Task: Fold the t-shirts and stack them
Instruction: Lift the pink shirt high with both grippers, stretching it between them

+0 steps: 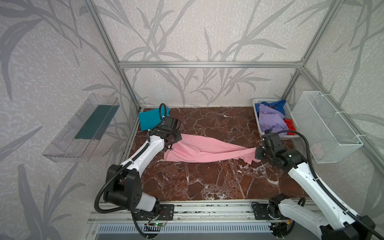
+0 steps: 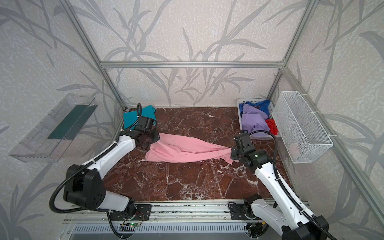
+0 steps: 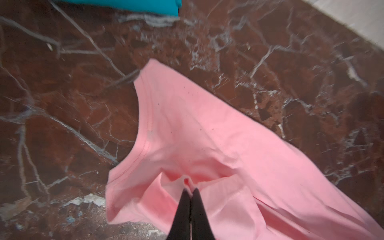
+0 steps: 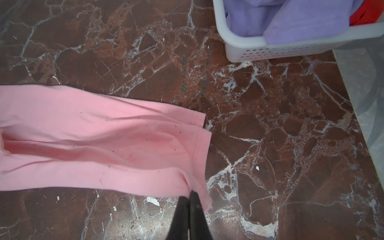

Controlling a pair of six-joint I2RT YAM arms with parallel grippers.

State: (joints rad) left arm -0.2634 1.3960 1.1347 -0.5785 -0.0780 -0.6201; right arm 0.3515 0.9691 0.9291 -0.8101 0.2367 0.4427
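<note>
1. A teal shirt [image 1: 148, 119] is seen folded at the far corner of the table [image 1: 207, 182], well apart from the basket [image 4: 270, 52] and across the table to its left.
2. The left gripper [image 3: 190, 188] is found well left of the basket, just in front of the teal shirt. Its jaws are clenched on a pinch of the pink shirt [image 1: 199, 151] beside a curved seamed edge, seemingly the neckline.
3. The pink shirt is laid out on the table left of the basket. Its long axis runs from the left gripper toward the basket's near end, and the cloth is gathered into long creases along the way.
4. The right gripper [image 4: 190, 194] is placed just in front of the basket's near end. Its jaws are clamped on the hem corner of the pink shirt.
5. Inside the basket a lavender shirt [image 1: 270, 119], a blue shirt [image 1: 278, 104] and a red shirt [image 1: 289, 124] are heaped unfolded.
6. The coming move is judged to turn on 1 relation: the pink shirt lies lengthwise between the 2 grippers, each end being held, so the cloth leads away from either pair of jaws toward the other. Neither arm is nearer the middle, so spreading is likely to need both arms together.
</note>
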